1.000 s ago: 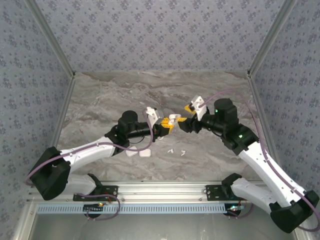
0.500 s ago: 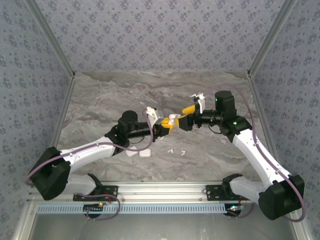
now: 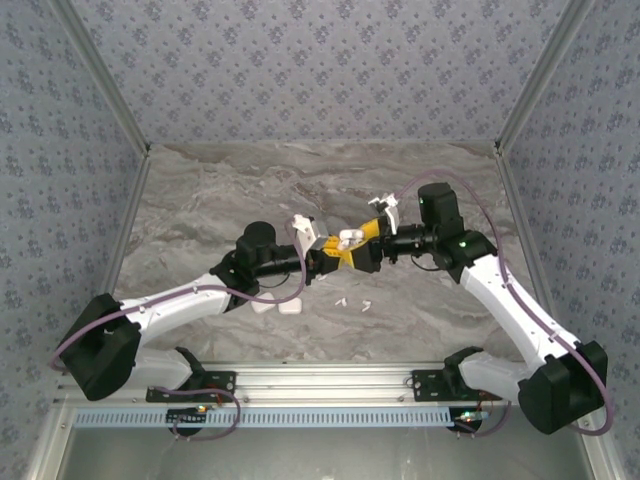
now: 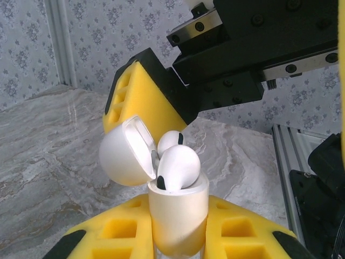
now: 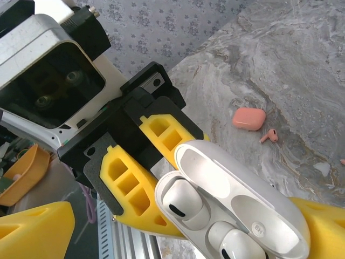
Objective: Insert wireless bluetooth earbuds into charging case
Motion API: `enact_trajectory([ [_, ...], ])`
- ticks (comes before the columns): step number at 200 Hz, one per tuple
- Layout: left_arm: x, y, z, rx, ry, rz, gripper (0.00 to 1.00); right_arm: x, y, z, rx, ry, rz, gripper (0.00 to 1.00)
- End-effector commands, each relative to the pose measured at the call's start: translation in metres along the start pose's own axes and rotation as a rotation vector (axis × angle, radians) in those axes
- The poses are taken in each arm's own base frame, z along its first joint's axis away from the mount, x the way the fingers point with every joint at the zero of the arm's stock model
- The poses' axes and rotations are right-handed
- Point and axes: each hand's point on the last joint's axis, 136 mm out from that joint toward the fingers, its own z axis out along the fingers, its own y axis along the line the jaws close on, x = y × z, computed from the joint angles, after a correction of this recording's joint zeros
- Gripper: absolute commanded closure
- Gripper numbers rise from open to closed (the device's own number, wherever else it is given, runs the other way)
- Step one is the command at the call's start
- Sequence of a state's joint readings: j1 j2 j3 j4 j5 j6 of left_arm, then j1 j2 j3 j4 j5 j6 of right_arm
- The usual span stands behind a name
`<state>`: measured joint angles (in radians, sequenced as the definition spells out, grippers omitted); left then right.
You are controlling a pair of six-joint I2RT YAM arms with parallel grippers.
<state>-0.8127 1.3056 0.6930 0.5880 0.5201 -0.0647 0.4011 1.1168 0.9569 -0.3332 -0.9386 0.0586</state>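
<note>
The left arm is reaching rightward over mid-table, its left gripper (image 3: pixel 333 254) clamping the white charging case (image 4: pixel 178 211) upright, lid open, with two white earbuds (image 4: pixel 178 167) sitting inside. The right arm is stretching leftward, with the right gripper (image 3: pixel 366 243) holding its jaws wide apart on either side of the case. A second ago that gripper was farther right and its jaws were narrower.

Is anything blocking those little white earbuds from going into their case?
Nothing visible does. The lid is flipped open, and both white earbuds already sit in the charging case, which the left gripper holds shut around its body. The right gripper is open close to the lid.
</note>
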Motion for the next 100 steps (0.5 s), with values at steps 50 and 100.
enact_trajectory([
  [50,-0.018,0.000,0.001,-0.007,-0.045,0.033,1.00,-0.002,0.013,-0.014,0.035,-0.025,-0.080,0.02],
  [100,-0.019,0.020,0.001,-0.082,-0.035,-0.039,1.00,-0.012,-0.047,-0.045,0.449,-0.071,-0.044,0.00],
])
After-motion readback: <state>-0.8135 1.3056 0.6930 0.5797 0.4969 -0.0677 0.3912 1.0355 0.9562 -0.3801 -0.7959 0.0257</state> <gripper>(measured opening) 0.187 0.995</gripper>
